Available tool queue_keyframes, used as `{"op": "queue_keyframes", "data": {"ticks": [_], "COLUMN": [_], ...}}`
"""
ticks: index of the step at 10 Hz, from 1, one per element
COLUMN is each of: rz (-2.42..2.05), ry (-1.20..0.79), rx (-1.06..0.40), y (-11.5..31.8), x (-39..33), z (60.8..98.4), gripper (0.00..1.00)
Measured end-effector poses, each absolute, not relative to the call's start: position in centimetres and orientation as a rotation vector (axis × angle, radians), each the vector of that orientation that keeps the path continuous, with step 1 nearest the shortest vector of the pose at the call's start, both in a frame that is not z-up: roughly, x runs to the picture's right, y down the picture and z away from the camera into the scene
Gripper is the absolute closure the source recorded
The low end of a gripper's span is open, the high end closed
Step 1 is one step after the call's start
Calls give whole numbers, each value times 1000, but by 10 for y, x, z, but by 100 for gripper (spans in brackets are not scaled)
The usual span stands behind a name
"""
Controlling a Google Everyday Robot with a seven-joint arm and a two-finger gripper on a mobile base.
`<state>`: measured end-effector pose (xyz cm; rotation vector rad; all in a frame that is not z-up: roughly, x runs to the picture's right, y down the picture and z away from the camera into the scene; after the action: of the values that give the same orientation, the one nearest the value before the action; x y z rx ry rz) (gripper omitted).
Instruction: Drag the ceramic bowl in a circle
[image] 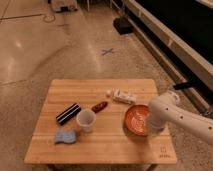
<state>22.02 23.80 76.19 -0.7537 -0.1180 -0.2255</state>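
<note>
The ceramic bowl (136, 119) is orange-red with a white swirl inside. It sits upright on the right part of the wooden table (110, 150). My white arm comes in from the right. My gripper (152, 125) is at the bowl's right rim, mostly hidden behind the wrist.
A white cup (86, 120) stands left of the bowl. Around it lie a red packet (99, 106), a black bar (68, 113) and a blue sponge (66, 136). A white packet (124, 96) lies just behind the bowl. The table's right edge is close to the arm.
</note>
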Motion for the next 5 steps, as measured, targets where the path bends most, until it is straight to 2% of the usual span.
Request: {"op": "queue_keyframes", "data": {"ticks": [5], "rz": [-294], "ry": [-136], "rx": [-769], "y": [255], "x": [181], "z": [739], "gripper": [99]}}
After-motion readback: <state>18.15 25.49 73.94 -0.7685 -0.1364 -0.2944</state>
